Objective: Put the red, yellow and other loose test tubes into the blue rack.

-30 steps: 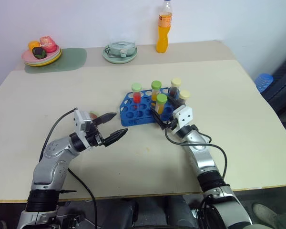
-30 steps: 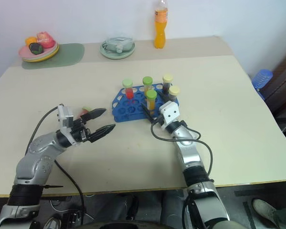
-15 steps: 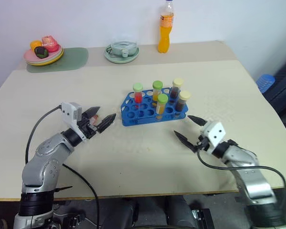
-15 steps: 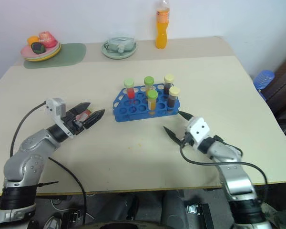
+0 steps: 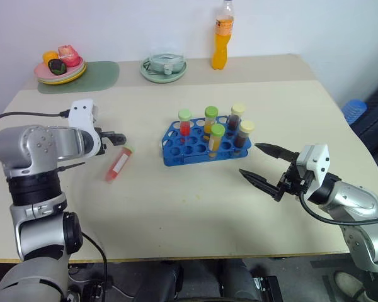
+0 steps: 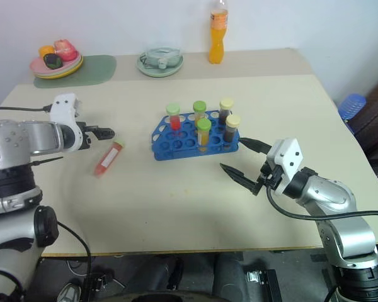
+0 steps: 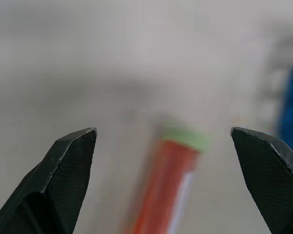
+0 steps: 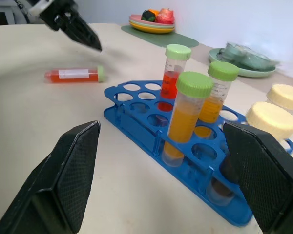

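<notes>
Far left on my head view I have a stack of plates with fruit on a green mat at the back of the table. My left gripper hangs above the table, just beside the cap end of the loose tube; its jaws are spread wide and hold nothing. From its wrist I see the tube lying between the two fingertips, below them, not touched. That tube is red with a green cap and a white label, and it lies flat on the table, left of the rack and apart from it.

In the middle the blue rack stands with five capped tubes upright in it: one red, two orange with green caps, two dark with cream caps. Behind it are a bowl and an orange bottle.

On the right, my right gripper is off the rack's right end, pointing at it, clear of the tubes. Its jaws are wide apart and empty.
</notes>
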`<move>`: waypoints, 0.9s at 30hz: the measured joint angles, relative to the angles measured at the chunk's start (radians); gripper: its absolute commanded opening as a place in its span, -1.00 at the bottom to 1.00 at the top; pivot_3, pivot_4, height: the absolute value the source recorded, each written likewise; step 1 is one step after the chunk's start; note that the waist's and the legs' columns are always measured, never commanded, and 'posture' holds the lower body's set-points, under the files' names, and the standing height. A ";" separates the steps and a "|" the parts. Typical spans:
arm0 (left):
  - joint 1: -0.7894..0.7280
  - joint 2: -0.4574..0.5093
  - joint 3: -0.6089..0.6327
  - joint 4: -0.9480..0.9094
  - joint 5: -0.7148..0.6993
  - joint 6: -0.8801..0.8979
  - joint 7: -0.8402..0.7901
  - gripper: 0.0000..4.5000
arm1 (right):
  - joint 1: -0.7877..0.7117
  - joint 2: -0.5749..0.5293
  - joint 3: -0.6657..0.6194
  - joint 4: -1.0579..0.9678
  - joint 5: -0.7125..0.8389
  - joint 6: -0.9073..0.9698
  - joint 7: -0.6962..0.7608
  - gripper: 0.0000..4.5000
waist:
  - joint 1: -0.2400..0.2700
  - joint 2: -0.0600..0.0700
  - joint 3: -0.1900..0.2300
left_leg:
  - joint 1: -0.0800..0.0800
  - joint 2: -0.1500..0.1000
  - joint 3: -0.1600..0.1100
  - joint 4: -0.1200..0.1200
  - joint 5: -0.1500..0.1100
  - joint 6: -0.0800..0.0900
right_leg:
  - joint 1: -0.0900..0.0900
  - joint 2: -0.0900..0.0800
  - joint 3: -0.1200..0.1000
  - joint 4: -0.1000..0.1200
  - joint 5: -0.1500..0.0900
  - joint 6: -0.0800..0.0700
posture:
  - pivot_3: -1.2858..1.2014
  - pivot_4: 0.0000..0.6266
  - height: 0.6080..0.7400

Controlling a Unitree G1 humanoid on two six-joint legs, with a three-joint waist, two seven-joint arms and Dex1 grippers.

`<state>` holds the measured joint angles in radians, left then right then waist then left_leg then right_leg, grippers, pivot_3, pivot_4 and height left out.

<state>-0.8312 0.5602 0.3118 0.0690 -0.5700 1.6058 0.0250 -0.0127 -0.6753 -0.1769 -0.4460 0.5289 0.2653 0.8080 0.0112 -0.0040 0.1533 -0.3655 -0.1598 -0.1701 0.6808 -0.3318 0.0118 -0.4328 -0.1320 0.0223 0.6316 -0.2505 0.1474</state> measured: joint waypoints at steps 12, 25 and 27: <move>-0.171 0.039 -0.324 0.291 0.082 -0.007 -0.195 1.00 | -0.010 0.019 0.009 -0.007 -0.014 0.001 -0.040 0.82 | 0.001 0.000 0.000 | -0.001 0.000 0.000 0.001 0.000 0.000 | -0.001 0.000 0.000 0.001 0.000 0.000 | 0.03 -0.52 1.00; -0.229 0.117 -0.622 0.402 0.165 -0.115 -0.478 0.89 | -0.009 0.019 0.010 -0.059 -0.015 0.047 -0.096 0.83 | 0.001 0.000 0.000 | -0.005 -0.001 0.000 0.002 0.000 0.000 | -0.004 0.000 0.000 0.001 0.000 0.000 | 0.03 -0.52 1.00; -0.231 0.117 -0.666 0.415 0.188 -0.151 -0.520 0.64 | -0.008 0.019 0.010 -0.059 -0.015 0.050 -0.096 0.84 | 0.001 0.000 0.000 | -0.005 -0.001 0.000 0.002 0.000 0.000 | -0.005 0.000 0.000 0.002 0.000 0.000 | 0.03 -0.52 1.00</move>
<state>-1.0627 0.6774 -0.3544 0.4840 -0.3824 1.4550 -0.4948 -0.0203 -0.6561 -0.1667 -0.5053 0.5141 0.3157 0.7115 0.0122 -0.0042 0.1533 -0.3708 -0.1605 -0.1700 0.6831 -0.3316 0.0115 -0.4378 -0.1323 0.0226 0.6333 -0.2504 0.1475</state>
